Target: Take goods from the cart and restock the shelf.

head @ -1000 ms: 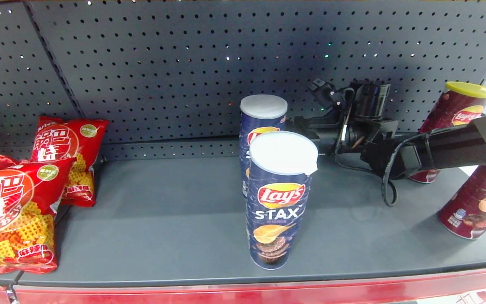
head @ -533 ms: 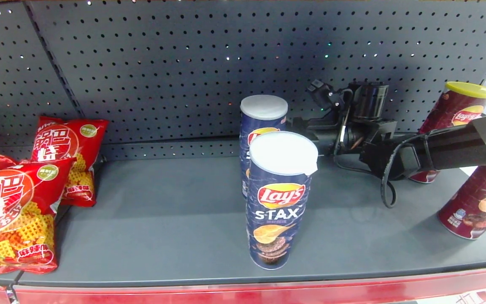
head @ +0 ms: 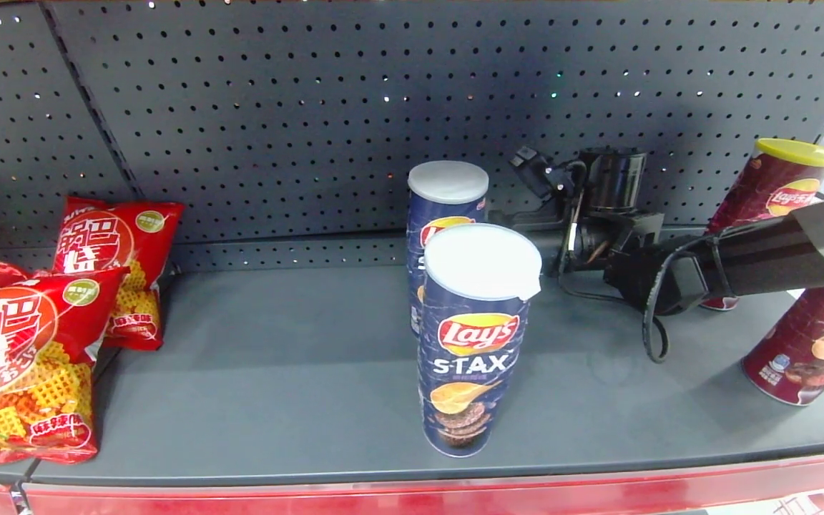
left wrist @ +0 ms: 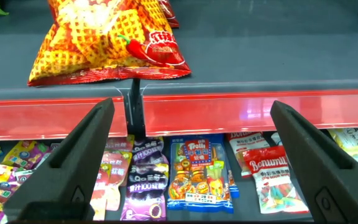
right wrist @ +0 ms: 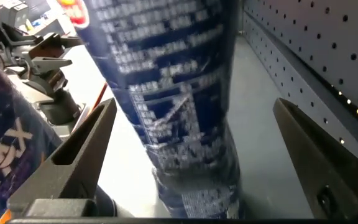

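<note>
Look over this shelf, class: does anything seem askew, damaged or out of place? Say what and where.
The front blue can has a lid flap sticking out past its rim on its right, as if not pressed down. At the left, the front red bag sits tilted, overlapping the bag behind it.

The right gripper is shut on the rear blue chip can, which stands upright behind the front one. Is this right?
Not shut: the right wrist view shows the right gripper open, not gripping the rear blue chip can, which stands upright behind the front blue chip can.
</note>
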Tool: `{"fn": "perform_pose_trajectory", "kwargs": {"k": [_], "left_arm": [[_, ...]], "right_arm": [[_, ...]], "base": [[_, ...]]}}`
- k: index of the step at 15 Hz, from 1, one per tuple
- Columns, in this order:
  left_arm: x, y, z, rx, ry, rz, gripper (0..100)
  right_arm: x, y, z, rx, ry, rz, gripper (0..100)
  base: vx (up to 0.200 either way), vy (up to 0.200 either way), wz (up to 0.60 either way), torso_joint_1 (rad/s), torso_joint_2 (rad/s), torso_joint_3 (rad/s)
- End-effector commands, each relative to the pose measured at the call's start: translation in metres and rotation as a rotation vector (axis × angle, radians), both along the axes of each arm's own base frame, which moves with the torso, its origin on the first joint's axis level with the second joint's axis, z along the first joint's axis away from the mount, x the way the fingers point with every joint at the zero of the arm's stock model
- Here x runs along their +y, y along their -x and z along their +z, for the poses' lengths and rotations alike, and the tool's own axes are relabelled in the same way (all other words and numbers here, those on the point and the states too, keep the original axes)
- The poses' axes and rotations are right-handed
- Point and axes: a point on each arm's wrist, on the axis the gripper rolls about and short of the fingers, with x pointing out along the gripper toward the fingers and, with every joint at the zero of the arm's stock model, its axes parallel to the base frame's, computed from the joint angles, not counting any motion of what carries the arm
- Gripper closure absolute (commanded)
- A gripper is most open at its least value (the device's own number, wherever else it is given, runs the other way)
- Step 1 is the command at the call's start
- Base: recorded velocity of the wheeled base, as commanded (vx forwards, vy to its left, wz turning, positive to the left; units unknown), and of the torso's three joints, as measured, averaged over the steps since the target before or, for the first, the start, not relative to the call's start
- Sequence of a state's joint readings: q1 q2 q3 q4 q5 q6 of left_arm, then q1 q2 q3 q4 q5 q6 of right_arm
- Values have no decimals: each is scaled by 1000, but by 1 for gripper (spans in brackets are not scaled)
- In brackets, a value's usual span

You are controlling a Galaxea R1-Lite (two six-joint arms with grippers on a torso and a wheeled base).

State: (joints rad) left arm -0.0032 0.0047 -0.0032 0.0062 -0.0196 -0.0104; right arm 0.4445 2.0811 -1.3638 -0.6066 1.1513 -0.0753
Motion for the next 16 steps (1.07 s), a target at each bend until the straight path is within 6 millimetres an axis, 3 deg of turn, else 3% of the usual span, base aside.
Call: {"fn": "perform_pose_trajectory", "kwargs": {"k": [1,16], "left_arm": [[0,0,0,2,0,0,0],[0,0,0,2,0,0,0]], "right_arm": [[3,1,-1,1,1,3,0],[4,-3,0,-6,5,-66,0]], "base": [[0,0,0,0,0,0],[0,0,0,0,0,0]]}}
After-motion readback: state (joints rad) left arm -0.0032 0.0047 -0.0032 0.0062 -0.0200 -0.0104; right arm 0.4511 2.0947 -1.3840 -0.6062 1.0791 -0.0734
